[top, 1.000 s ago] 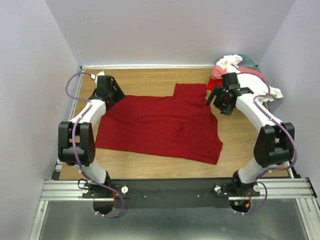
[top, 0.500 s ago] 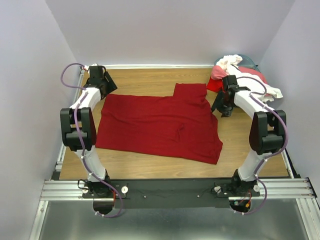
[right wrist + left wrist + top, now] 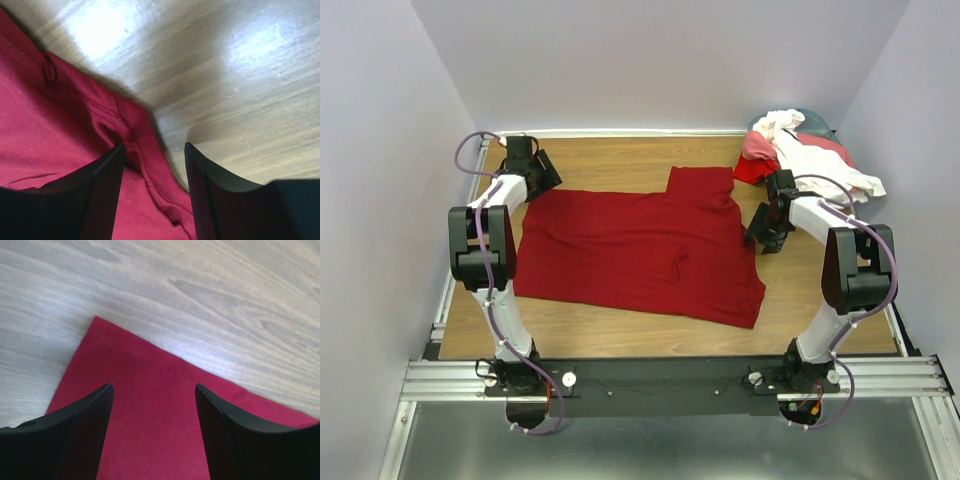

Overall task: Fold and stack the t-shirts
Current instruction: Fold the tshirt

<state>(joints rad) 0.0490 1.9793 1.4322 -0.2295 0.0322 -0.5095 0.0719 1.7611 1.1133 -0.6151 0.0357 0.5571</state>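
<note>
A large dark crimson t-shirt point(image 3: 640, 245) lies spread flat on the wooden table. My left gripper point(image 3: 538, 182) is open and low over its far left corner; that corner shows in the left wrist view point(image 3: 150, 420) between the open fingers. My right gripper point(image 3: 757, 228) is open at the shirt's right edge, and the hemmed edge point(image 3: 145, 160) lies between its fingers. A heap of other shirts point(image 3: 800, 150), white, red-pink and teal, sits at the far right corner.
Purple walls stand close on the left, back and right. Bare wood table point(image 3: 600, 160) shows behind the shirt and along the front point(image 3: 620, 335). The heap lies just behind my right arm.
My right gripper has dropped down and toward me, from near the heap to the crimson shirt's right edge. My left gripper has moved slightly, ending at the shirt's far left corner.
</note>
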